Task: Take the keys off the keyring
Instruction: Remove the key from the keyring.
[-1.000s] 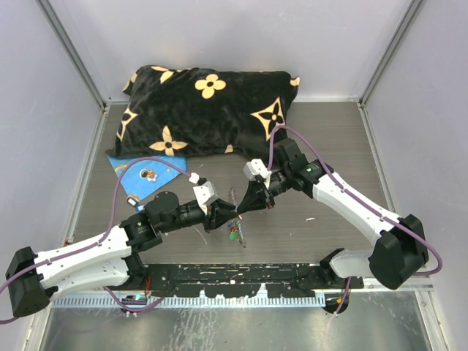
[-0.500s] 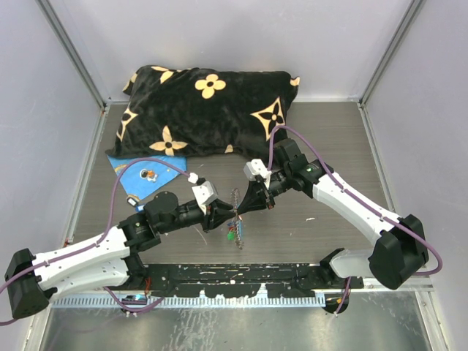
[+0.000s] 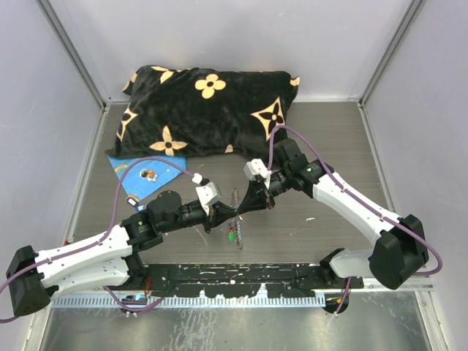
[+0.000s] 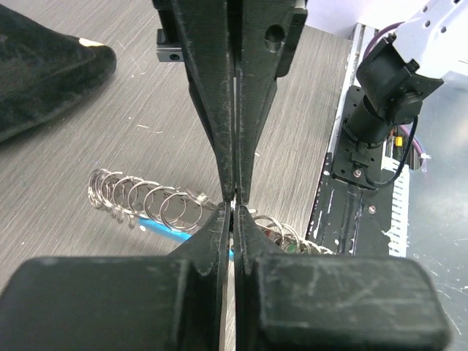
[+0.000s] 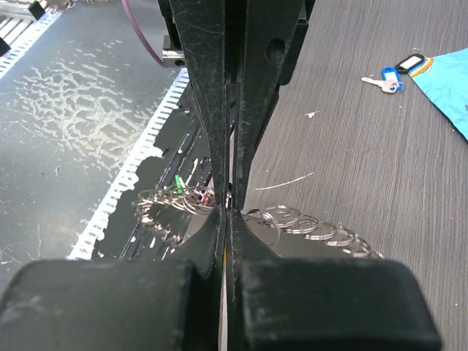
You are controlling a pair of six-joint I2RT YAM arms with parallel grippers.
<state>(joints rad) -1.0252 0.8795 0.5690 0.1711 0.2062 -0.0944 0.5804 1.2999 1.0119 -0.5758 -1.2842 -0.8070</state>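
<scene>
The keyring [image 3: 234, 199] is a grey chain of wire loops with a light-blue section [image 4: 164, 228], held well above the table between both arms. The keys [image 3: 231, 235], tiny with green and red heads [image 5: 191, 196], hang bunched at its near end. My left gripper [image 3: 230, 212] and right gripper [image 3: 240, 210] meet tip to tip at the middle of the chain. In the left wrist view my left gripper [image 4: 232, 209] is pinched on a loop. In the right wrist view my right gripper [image 5: 229, 210] is likewise shut on a loop.
A black flowered pillow [image 3: 208, 110] lies across the back. A blue sheet [image 3: 162, 172] with a small astronaut print on it [image 3: 148, 174] lies left of centre. Loose tagged keys [image 5: 393, 75] lie beside it. A black rail [image 3: 241, 274] runs along the near edge, with walls on three sides.
My left gripper's jaws have closed onto the keyring. The right gripper and the chain stay where they were.
</scene>
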